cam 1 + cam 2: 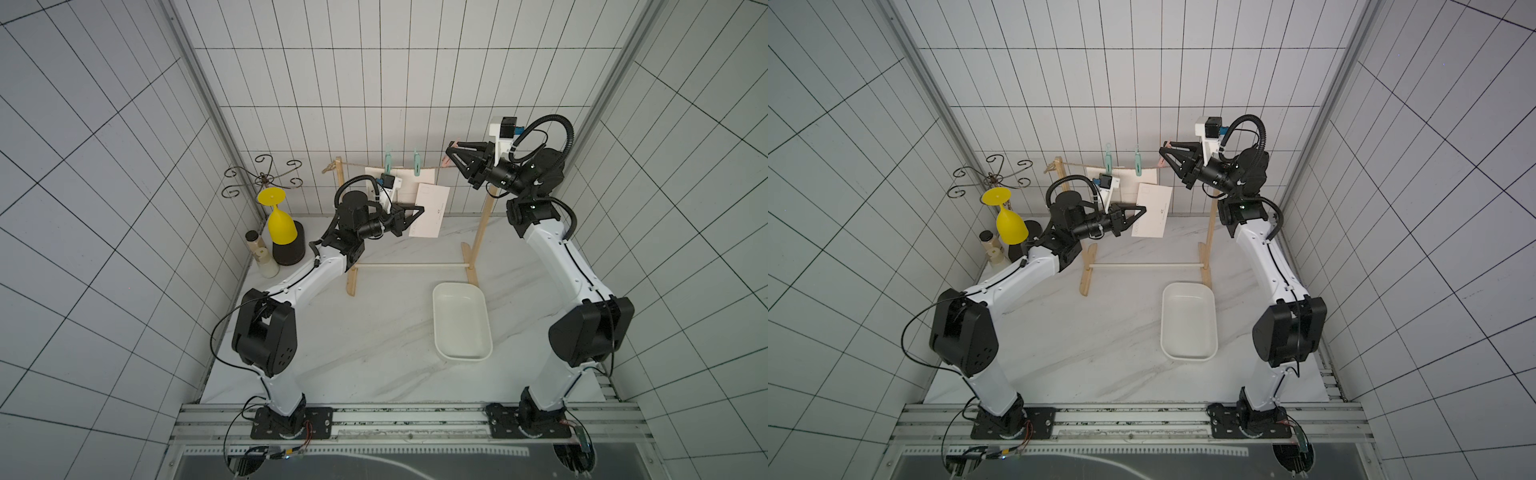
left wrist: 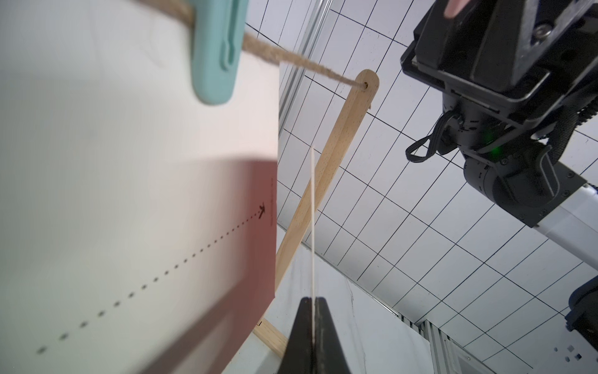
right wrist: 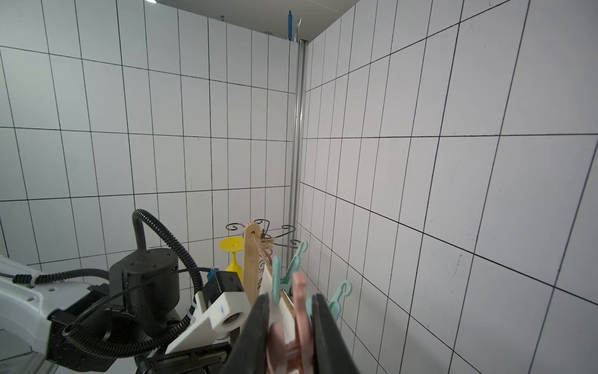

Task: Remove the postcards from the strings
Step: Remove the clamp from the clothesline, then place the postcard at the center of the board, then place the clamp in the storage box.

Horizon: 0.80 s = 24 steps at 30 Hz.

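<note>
Left gripper (image 2: 312, 302) clenched on an edge-on postcard (image 2: 312, 226), right gripper (image 3: 291, 301) clamped on a pink peg (image 3: 300, 288) (blurred, partly cropped).

Table (image 1: 332, 353) front open beside tray (image 1: 460, 322); crossbar (image 1: 411, 266) blocks low passage under rope (image 1: 353, 167); yellow glass (image 1: 281, 226) seemingly crowds far corner.

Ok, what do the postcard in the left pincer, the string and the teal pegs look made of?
Postcard: thin matte paper or light card, a mere sliver edge-on in the left wrist view.
String: coarse natural fibre, probably jute, twisted and fuzzy.
Teal peg: smooth moulded plastic, seemingly, with even colour and rounded edges.
</note>
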{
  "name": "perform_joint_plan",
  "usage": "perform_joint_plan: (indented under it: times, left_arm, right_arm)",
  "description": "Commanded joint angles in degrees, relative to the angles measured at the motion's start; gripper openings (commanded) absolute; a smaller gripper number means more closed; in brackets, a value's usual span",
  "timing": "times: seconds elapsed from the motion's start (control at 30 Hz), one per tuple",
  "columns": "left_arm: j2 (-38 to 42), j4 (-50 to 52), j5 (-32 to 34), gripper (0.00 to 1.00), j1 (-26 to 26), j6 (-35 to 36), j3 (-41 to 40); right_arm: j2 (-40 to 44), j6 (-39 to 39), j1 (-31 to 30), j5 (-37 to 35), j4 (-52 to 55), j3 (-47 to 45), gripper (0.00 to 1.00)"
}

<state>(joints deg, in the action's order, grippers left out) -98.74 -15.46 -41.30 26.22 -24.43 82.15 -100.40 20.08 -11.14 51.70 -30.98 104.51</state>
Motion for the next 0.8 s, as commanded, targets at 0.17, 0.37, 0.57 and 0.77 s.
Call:
perform_joint_plan:
  times: [0.17,0.37,0.57,0.77]
  left_arm:
    - [11.4,-6.7,4.4,0.00,0.4,-3.2,-12.7]
    - [21.5,-3.4,9.4,0.00,1.2,-2.2,-22.8]
    - [31.8,5.2,15.4,0.00,2.9,-0.7,-32.0]
    - [39.9,10.7,18.1,0.00,3.1,-4.3,-43.0]
  right_arm:
    - [16.0,1.4,-0.2,-2.7,-4.9,-18.0,0.00]
    - [30.3,-4.3,-1.2,-7.9,4.7,-34.3,0.00]
    - [42.3,-6.2,-1.6,-14.9,14.9,-51.5,0.00]
    - [50.7,-1.7,-1.8,-16.8,19.7,-67.1,0.00]
